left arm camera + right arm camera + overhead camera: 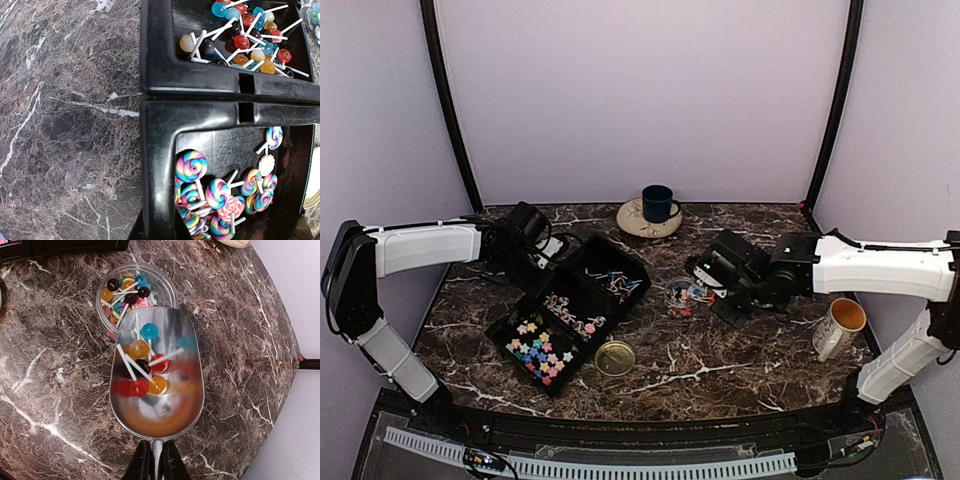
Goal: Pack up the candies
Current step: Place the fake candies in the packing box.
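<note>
The black three-part tray (625,256) holds pastel star candies (540,350), swirl lollipops (220,195) and ball lollipops (245,42). My left gripper (544,266) sits at the tray's far-left side. In the left wrist view its jaws (150,232) straddle the tray wall (157,150) and look shut on it. My right gripper (156,462) is shut on the handle of a metal scoop (165,410). The scoop holds several ball lollipops (140,349), and its tip lies over the small clear jar (104,305), which holds more candies (125,290).
A gold lid (615,357) lies in front of the tray. A blue mug (656,203) stands on a plate (632,225) at the back. A white mug (840,326) stands at the right near the right arm. The jar (682,297) sits right of the tray.
</note>
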